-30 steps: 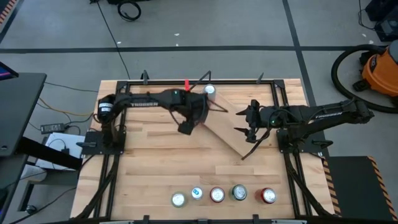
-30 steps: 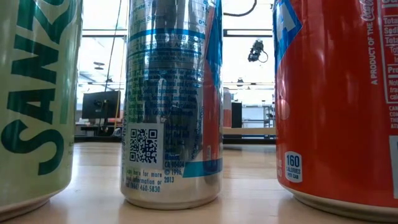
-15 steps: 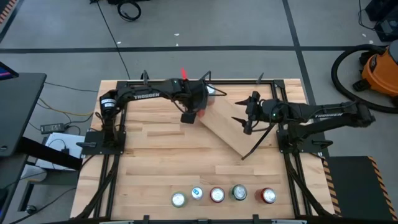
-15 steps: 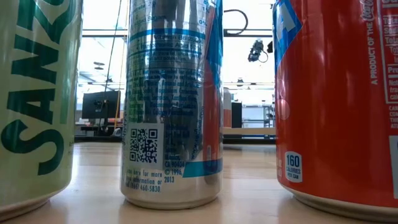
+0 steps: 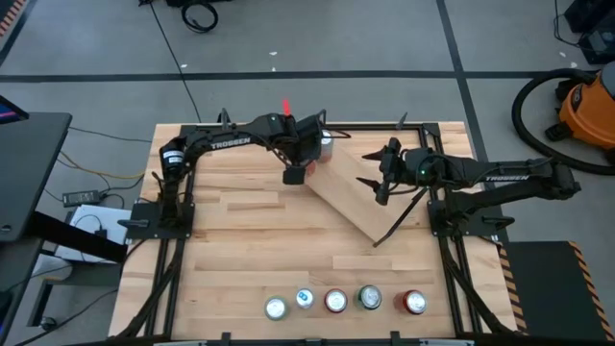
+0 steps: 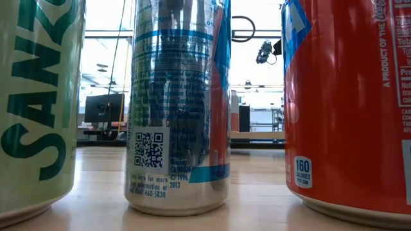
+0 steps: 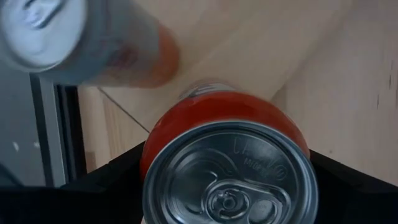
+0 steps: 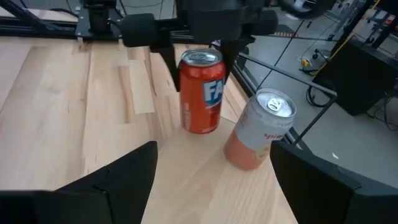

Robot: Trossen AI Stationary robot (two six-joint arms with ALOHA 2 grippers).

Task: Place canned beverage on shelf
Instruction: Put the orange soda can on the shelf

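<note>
My left gripper [image 5: 309, 159] is shut on an orange can [image 8: 202, 93] at the far-left end of the shelf [image 5: 357, 197], a light-wood board lying aslant on the table. Whether the can's bottom touches the board I cannot tell. A silver-and-orange can [image 8: 258, 130] stands upright on the board just beside it and also shows in the high view [image 5: 325, 144]. My right gripper [image 5: 382, 187] is open and empty over the middle of the shelf, pointing at both cans. My left gripper pinches the orange can between its two fingers [image 7: 118, 183], one on each side of the can's upper wall [image 8: 186, 68] just under the rim. The fingers come from above, pointing down. The can is upright below them.
Several cans stand in a row near the table's front edge [image 5: 334, 301]; three of them fill the low view, a green one [image 6: 32, 102], a silver-blue one [image 6: 176, 102] and a red one [image 6: 347, 102]. Black frame rails [image 5: 404, 125] run along the table's edges.
My left gripper has gone toward the table's far edge with the orange can, closing on the shelf's far-left end beside the silver-and-orange can. My right gripper has shifted a little toward the far edge above the shelf.
</note>
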